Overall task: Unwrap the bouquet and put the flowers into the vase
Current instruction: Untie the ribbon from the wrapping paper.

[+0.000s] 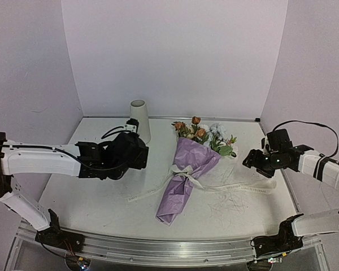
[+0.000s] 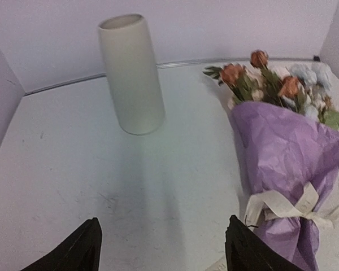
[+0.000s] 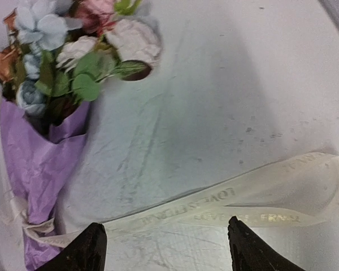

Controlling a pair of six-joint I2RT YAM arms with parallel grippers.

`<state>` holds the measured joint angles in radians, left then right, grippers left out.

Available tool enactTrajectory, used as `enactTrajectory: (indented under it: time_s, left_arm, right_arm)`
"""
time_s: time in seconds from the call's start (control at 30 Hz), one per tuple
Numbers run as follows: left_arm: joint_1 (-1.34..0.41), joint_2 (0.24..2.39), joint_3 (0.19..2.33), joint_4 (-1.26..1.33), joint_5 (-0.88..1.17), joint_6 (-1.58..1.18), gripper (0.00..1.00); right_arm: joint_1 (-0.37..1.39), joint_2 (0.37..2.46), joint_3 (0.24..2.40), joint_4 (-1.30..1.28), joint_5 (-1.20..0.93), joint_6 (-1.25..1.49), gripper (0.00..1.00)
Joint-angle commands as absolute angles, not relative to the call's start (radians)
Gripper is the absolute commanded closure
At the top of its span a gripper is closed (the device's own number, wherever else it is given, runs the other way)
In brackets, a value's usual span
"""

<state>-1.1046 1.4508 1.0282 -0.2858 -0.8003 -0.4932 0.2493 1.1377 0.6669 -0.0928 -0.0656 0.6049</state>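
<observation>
Bouquet (image 1: pixel 187 169) first: you have it lying on its side about mid-bench, blooms toward the far edge and the pinched tail of the lilac paper (image 2: pixel 288 152) toward the near edge, angled slightly left. The flowers (image 1: pixel 206 134) are all in the cone, with rust-orange, pale blue, pink and cream heads spilling out of its open top onto the bench (image 1: pixel 96 192). The cream ribbon (image 2: pixel 288 206) is tied around the narrow waist of the wrap. One tail trails off toward the near left and a longer one, printed with gold lettering, runs out toward the right edge.

The vase (image 1: pixel 139 118) stands upright by the far edge, left of the blooms and clear of them, with its mouth open to the top.

Your left gripper (image 2: pixel 161 248) is on the near side of the vase and left of the wrap. Its fingers (image 2: pixel 82 248) are spread wide, with only bare bench between them. Your right gripper (image 3: pixel 164 248) is near the right edge, beside the long ribbon tail. Its fingers (image 3: pixel 248 248) are likewise apart and gripping nothing. From its wrist view the lettered tail lies flat on the bench just ahead of the tips; you can't tell whether they touch it.
</observation>
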Motion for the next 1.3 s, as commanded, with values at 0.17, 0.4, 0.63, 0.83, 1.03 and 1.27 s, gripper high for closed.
enactTrajectory:
  time_s: [0.17, 0.4, 0.63, 0.83, 1.03, 1.27]
  left_arm:
    - [-1.101, 1.541, 1.046, -0.018, -0.326, -0.422, 0.21]
    - [-1.101, 1.646, 1.063, 0.010, -0.212, -0.546, 0.21]
    - [-1.101, 1.721, 1.063, 0.019, -0.144, -0.635, 0.19]
    - [-1.101, 1.763, 1.056, 0.048, -0.075, -0.679, 0.19]
    - [-1.103, 1.833, 1.076, 0.071, -0.009, -0.721, 0.20]
    - [-1.112, 1.915, 1.140, 0.095, 0.099, -0.739, 0.21]
  right_arm:
    - [0.275, 1.192, 0.564, 0.177, -0.431, 0.624, 0.23]
    - [0.351, 1.277, 0.582, 0.326, -0.472, 0.688, 0.07]
    - [0.441, 1.425, 0.676, 0.391, -0.409, 0.741, 0.02]
    - [0.454, 1.565, 0.761, 0.467, -0.435, 0.780, 0.02]
    - [0.458, 1.668, 0.861, 0.463, -0.430, 0.781, 0.03]
    - [0.458, 1.720, 0.933, 0.430, -0.426, 0.752, 0.03]
